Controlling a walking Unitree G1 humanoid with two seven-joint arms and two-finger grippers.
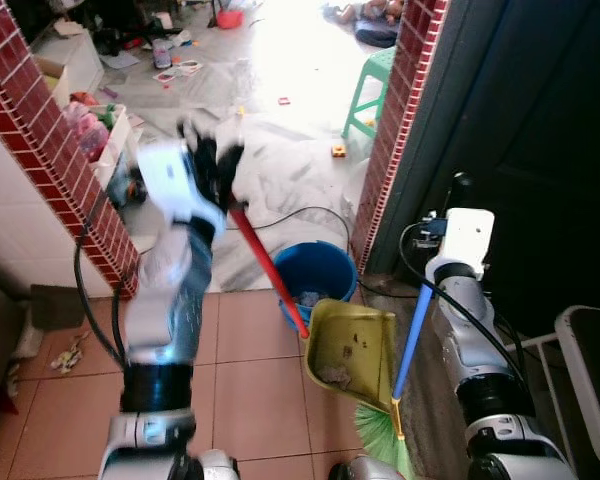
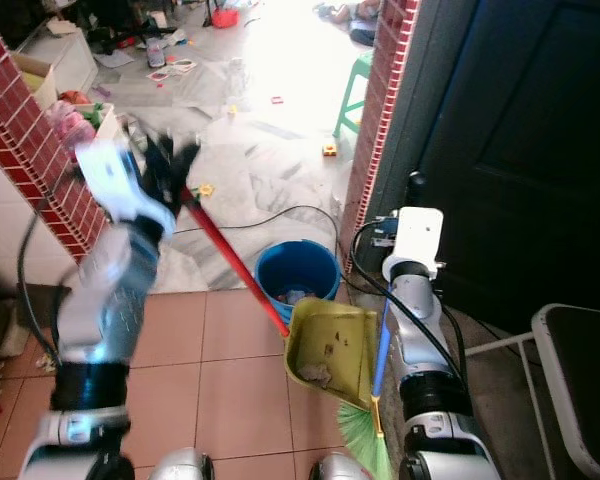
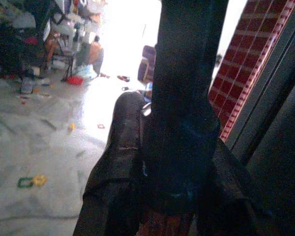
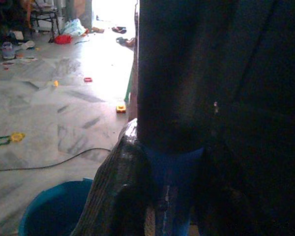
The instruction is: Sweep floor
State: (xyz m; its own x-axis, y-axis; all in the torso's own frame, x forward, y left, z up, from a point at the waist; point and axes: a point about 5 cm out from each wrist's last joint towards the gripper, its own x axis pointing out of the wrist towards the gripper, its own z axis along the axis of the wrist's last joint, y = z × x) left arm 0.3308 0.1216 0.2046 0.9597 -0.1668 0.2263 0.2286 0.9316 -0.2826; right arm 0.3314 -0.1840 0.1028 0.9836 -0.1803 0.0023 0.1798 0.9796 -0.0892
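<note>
Left gripper (image 1: pixel 218 168) clamps the red-handled yellow plastic dustpan (image 1: pixel 348 350), right gripper (image 1: pixel 458 190) closed around the blue-handled green broom (image 1: pixel 383 428); judged next: tip debris into the blue round bucket (image 1: pixel 318 275)

Dustpan (image 1: pixel 352 345) btwn bucket (image 1: pixel 318 270), broom (image 1: pixel 385 425)

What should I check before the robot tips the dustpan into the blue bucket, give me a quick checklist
1. Left gripper closed on the red handle: ok.
2. Right gripper closed on the blue broom handle: ok.
3. Dirt inside the yellow dustpan: ok, a small clump sits in it.
4. Dustpan over the blue bucket: not ok; it hangs beside the near rim, above the tiles.
5. Bucket open: ok; a little waste is already inside.
6. Black cable behind the bucket away from the tools: ok.
</note>
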